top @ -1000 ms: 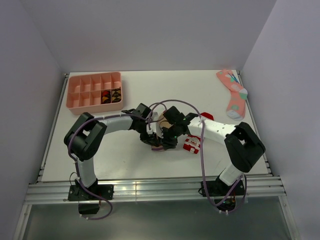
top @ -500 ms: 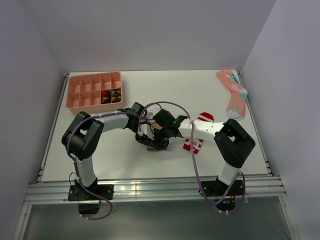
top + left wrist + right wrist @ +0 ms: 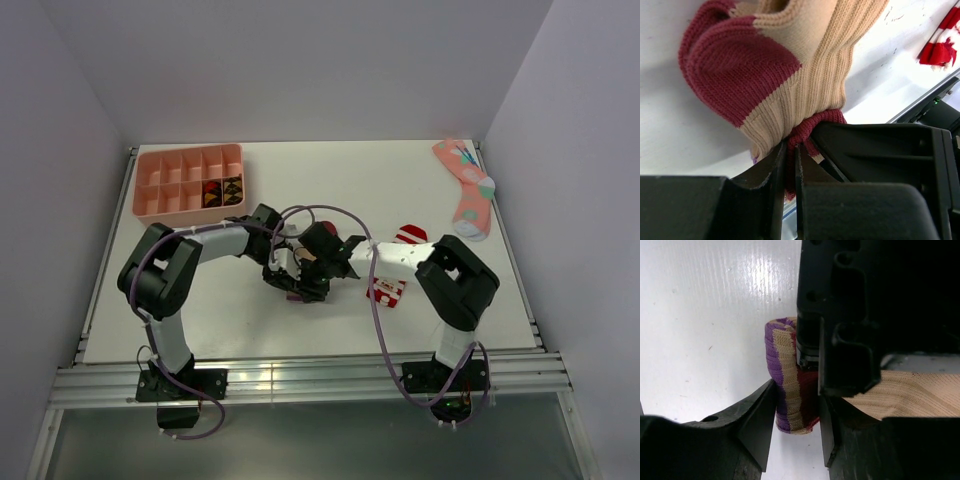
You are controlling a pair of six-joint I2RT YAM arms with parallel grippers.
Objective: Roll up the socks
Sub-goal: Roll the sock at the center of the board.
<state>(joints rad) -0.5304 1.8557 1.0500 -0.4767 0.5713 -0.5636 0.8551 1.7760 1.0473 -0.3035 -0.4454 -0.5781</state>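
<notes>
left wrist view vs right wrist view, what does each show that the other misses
Only the left wrist view shows the dark red patch of the tan sock, the left end effector pinched shut on its fabric, and the red-and-white striped sock at the far corner. Only the right wrist view shows the purple-striped cuff, sitting between the right end effector's fingers. Both show the tan sock's ribbed knit and the white table.
</notes>
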